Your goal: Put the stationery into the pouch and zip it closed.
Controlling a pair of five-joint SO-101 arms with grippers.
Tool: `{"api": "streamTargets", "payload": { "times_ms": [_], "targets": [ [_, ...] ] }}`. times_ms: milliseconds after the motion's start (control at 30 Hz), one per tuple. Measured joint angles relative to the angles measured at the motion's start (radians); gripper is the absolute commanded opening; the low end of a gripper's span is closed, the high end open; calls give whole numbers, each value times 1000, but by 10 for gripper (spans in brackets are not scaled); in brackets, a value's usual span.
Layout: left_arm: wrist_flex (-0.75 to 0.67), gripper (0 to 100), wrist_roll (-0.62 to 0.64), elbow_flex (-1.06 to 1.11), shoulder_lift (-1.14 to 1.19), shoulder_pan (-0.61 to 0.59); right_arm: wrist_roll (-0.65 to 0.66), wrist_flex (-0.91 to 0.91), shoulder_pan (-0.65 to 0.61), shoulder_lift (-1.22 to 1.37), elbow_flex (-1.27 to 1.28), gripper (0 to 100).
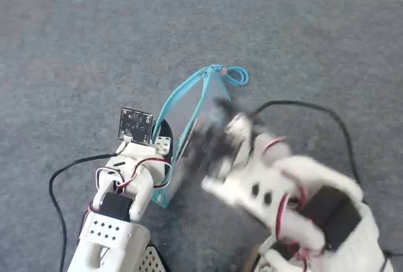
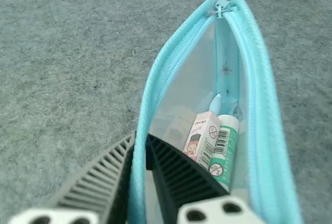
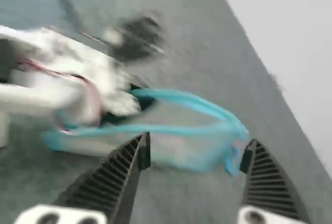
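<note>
We see the pouch (image 1: 189,116) near the middle of the table (image 1: 69,51), unzipped, with stationery (image 2: 215,146) inside. Our left gripper (image 2: 141,149) pinches its rim. The right gripper (image 3: 199,143) hangs over it, jaws spread.

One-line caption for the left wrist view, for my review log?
Left gripper pinches the rim of the open pouch, with stationery lying inside.

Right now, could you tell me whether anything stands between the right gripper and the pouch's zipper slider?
Nothing visible does. The right gripper is open above the pouch, and the zipper slider sits exposed at its far end; the left gripper clamps the left rim partway along.
</note>
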Motion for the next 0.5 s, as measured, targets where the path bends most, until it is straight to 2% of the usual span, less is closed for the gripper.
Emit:
{"api": "streamTargets", "payload": {
  "times_ms": [133, 233, 300, 500],
  "targets": [
    [0, 10, 0, 0, 0, 3, 9, -12, 258, 115, 0, 252],
    [0, 10, 0, 0, 0, 5, -69, -55, 390, 285, 2, 252],
    [0, 10, 0, 0, 0, 5, -114, -86, 414, 411, -3, 252],
    [0, 10, 0, 0, 0, 5, -138, -261, 407, 756, -34, 255]
  ]
}}
